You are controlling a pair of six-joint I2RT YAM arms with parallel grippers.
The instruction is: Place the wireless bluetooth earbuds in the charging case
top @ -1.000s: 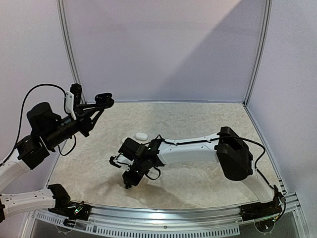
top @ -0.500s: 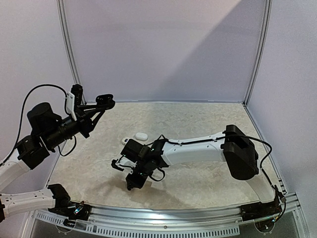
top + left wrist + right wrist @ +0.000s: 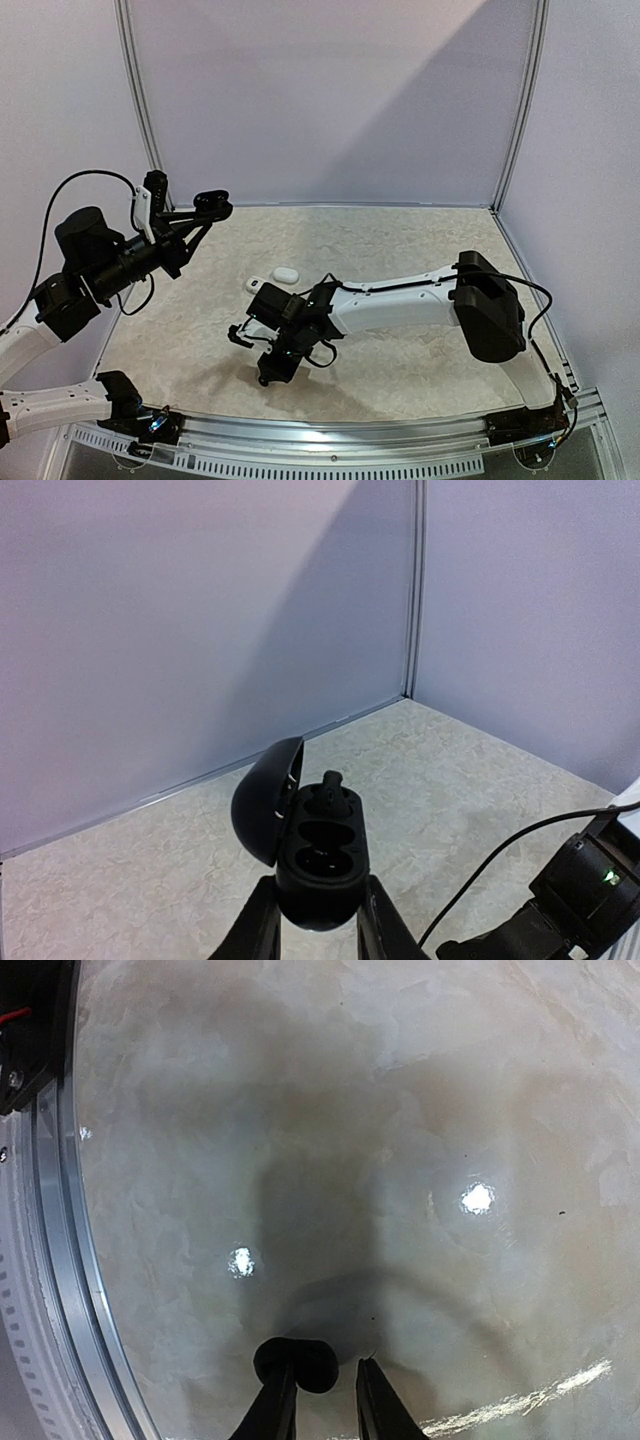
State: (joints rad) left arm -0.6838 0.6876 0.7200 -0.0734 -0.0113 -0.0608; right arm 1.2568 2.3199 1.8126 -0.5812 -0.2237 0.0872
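My left gripper (image 3: 316, 895) is shut on an open black charging case (image 3: 322, 860) and holds it high above the table's left side (image 3: 205, 207). The lid (image 3: 262, 802) hangs open to the left. One round black earbud (image 3: 336, 786) sits in the far slot; the near slot is empty. My right gripper (image 3: 323, 1366) is low over the table near the front (image 3: 270, 373). Its jaws are a little apart around another round black earbud (image 3: 300, 1360), which touches the left finger (image 3: 278, 1400); a gap shows at the right finger.
A white pebble-like case (image 3: 286, 273) lies behind the right arm, with a small white piece (image 3: 256, 285) beside it. The metal front rail (image 3: 60, 1290) runs close in front of the right gripper. Grey walls enclose the table.
My right gripper has slid a little toward the front edge and to the right, staying low. The left arm and its case have not moved.
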